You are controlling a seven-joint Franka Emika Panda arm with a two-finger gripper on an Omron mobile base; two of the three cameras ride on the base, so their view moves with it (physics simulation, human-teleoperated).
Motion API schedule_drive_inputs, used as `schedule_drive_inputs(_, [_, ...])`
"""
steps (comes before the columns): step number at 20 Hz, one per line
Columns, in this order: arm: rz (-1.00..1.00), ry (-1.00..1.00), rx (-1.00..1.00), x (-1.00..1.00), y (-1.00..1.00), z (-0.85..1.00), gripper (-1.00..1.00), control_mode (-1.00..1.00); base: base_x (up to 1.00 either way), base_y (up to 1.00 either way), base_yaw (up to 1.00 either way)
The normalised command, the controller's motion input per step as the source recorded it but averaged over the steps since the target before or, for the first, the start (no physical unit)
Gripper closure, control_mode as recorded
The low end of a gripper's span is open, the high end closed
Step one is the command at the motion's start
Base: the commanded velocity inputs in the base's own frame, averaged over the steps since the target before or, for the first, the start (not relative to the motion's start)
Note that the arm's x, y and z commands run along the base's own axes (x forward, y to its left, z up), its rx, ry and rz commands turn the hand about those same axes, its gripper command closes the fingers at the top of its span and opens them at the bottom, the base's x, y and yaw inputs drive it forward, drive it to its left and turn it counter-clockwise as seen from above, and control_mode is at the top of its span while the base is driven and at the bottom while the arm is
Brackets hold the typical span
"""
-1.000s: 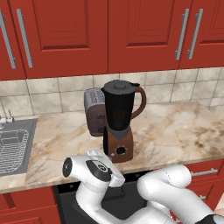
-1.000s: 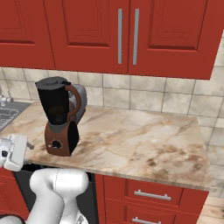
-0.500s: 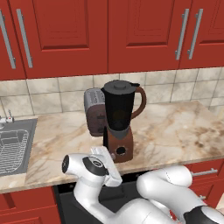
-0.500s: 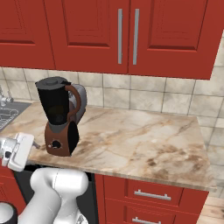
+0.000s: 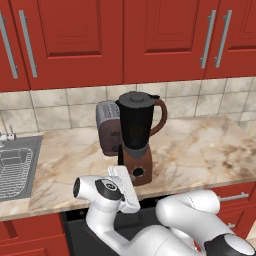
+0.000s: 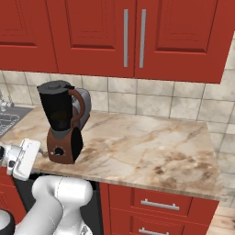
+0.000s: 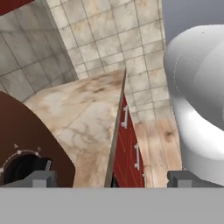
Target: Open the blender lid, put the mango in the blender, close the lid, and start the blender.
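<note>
The blender (image 5: 136, 142) stands near the front edge of the marble counter (image 5: 200, 150), just in front of the toaster (image 5: 107, 127). Its brown tapered base carries a round dark knob, and the black blender lid (image 5: 136, 98) caps the dark jar. The gripper (image 7: 111, 178) hangs close before the base, its fingers apart and empty.
</note>
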Motion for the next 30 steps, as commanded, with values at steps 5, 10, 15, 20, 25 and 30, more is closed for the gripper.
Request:
schedule_drive_inputs(5, [0.0, -0.12, 0.0, 0.12, -0.09, -0.13, -1.0, -1.0, 0.0, 0.0, 0.0])
schedule_drive_inputs(10, [0.0, -0.07, 0.0, 0.18, 0.0, -0.26, -1.0, -1.0, 0.0, 0.0, 0.0])
schedule_drive_inputs(15, [0.0, -0.04, 0.0, 0.17, 0.14, -0.22, -1.0, -1.0, 0.0, 0.0, 0.0])
schedule_drive_inputs(20, [0.0, -0.03, 0.0, 0.16, 0.27, -0.07, -1.0, -1.0, 0.0, 0.0, 0.0])
schedule_drive_inputs(25, [0.0, -0.03, 0.0, 0.18, 0.17, -0.02, -1.0, -1.0, 0.0, 0.0, 0.0])
schedule_drive_inputs(30, [0.0, -0.01, 0.0, 0.18, 0.02, -0.2, -1.0, -1.0, 0.0, 0.0, 0.0])
